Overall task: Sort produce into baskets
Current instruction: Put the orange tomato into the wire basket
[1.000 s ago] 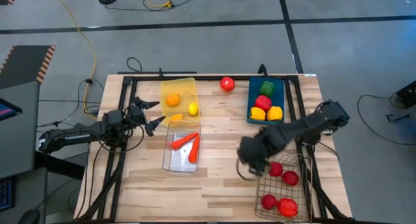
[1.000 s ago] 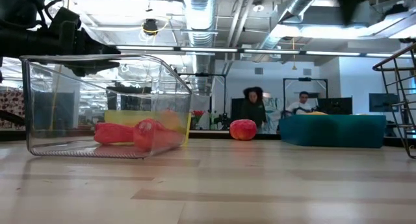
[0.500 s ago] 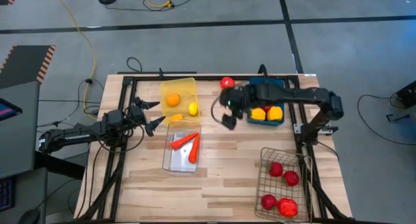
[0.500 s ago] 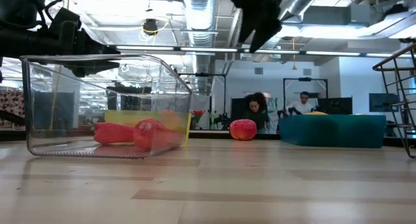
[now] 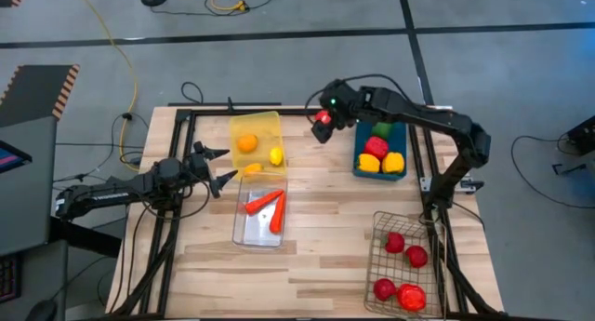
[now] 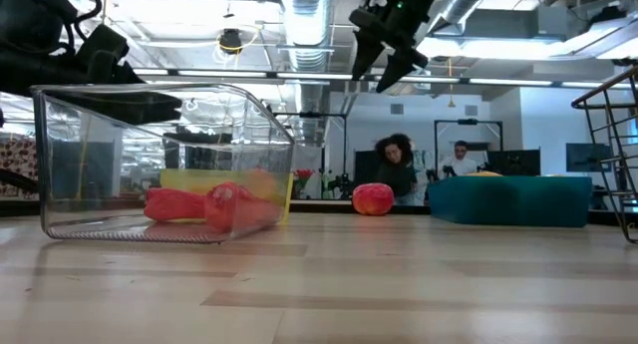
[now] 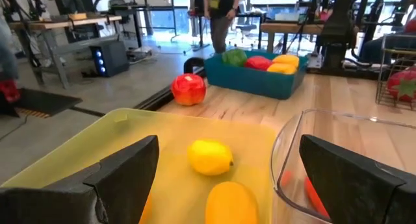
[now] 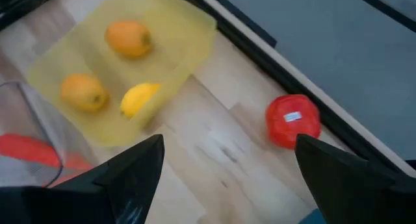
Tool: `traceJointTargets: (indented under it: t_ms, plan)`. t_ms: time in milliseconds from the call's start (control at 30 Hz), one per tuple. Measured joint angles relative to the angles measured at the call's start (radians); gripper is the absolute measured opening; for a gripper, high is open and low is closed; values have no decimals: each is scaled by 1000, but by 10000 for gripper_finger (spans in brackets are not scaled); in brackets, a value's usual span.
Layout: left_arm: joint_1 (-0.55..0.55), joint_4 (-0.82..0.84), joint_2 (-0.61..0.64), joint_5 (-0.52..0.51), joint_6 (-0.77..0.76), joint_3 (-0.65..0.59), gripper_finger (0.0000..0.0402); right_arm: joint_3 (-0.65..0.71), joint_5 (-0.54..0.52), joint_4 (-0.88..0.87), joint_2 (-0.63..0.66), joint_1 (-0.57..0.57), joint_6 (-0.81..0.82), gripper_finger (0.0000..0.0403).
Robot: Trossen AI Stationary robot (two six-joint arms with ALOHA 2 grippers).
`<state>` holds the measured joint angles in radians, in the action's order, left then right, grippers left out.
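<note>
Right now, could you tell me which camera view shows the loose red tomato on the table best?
The right wrist view: the tomato lies unobstructed on bare wood. The left wrist view shows it small, the low view distant, and in the high view the right end effector partly covers it.

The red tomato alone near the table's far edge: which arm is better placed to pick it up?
The right. Its open gripper hangs well above the tomato, while the left gripper waits by the yellow bin, farther away.

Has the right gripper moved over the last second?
Yes. The right gripper has swung from beside the dark wire-mesh basket to the table's far edge, now open above the loose red tomato, beside the dark blue bin.
</note>
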<state>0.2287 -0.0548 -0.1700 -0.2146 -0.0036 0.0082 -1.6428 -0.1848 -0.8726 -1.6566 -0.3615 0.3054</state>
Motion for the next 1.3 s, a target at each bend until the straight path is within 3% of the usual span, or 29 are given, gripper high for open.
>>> traceJointTargets:
  t_ms: [667, 967, 1300]
  plan:
    - [0, -3, 0, -1, 5, 0, 359, 0, 7, 27, 0, -75, 0, 372]
    - [0, -3, 0, -2, 4, 0, 359, 0, 108, 85, 0, -111, 1, 372]
    - [0, -3, 0, -2, 4, 0, 359, 51, 131, 117, -103, -171, -1, 386]
